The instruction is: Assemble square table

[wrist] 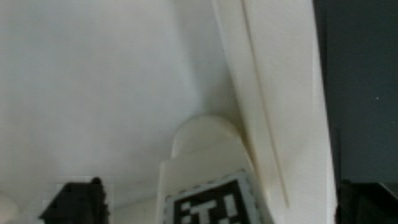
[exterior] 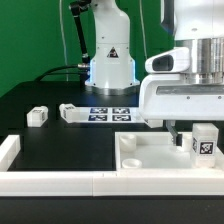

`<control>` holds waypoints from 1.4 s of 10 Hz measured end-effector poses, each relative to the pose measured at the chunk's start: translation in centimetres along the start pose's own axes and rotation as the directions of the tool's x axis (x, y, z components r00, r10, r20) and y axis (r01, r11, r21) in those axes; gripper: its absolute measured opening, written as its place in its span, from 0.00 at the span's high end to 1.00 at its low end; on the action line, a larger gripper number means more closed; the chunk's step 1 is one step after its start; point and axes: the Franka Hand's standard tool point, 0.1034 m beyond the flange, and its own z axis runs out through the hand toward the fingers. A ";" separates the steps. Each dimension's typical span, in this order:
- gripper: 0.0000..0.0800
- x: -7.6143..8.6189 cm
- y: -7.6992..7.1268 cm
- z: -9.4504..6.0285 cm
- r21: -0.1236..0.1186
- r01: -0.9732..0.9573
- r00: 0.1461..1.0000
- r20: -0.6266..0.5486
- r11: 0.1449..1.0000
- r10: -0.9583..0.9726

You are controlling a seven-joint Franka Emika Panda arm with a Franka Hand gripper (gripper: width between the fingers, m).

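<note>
Exterior view: the white square table slab [exterior: 150,158] lies at 5 o'clock on the black worktop [exterior: 60,145]. A standing leg [exterior: 205,143] is up on the slab, right under the claw [exterior: 190,134]. A second leg [exterior: 38,116] and a third leg [exterior: 70,112] lie near 9 o'clock.

Wrist view: the claw's fingers [wrist: 75,203] are wide apart. The standing leg is between them and touches neither.

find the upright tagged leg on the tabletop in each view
exterior view: the tagged leg stands on the square tabletop, at the exterior view's right edge.
wrist view: the tagged leg sits between the open jaws, its tag toward the camera.
shared landmark: the tabletop's raised rim.
</note>
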 end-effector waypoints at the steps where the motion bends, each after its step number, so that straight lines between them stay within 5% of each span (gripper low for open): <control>1: 0.35 0.0 0.1 0.0 0.000 -0.001 1.000 0.000 1.000 0.001; 2: 0.35 0.0 0.1 0.0 0.000 -0.010 1.000 0.000 1.000 0.010; 3: 0.57 0.0 0.0 0.0 0.001 -0.099 0.995 0.000 0.995 0.099; 4: 0.65 0.0 0.0 0.0 0.001 -0.231 0.973 0.000 0.973 0.231; 8: 0.65 0.0 -0.3 0.0 0.007 -0.515 0.857 0.007 0.857 0.515; 13: 0.65 1.0 -1.2 -0.1 -0.109 -0.958 0.261 0.054 0.266 0.964; 14: 0.65 1.1 -1.3 -0.1 -0.114 -0.987 0.112 0.042 0.116 0.993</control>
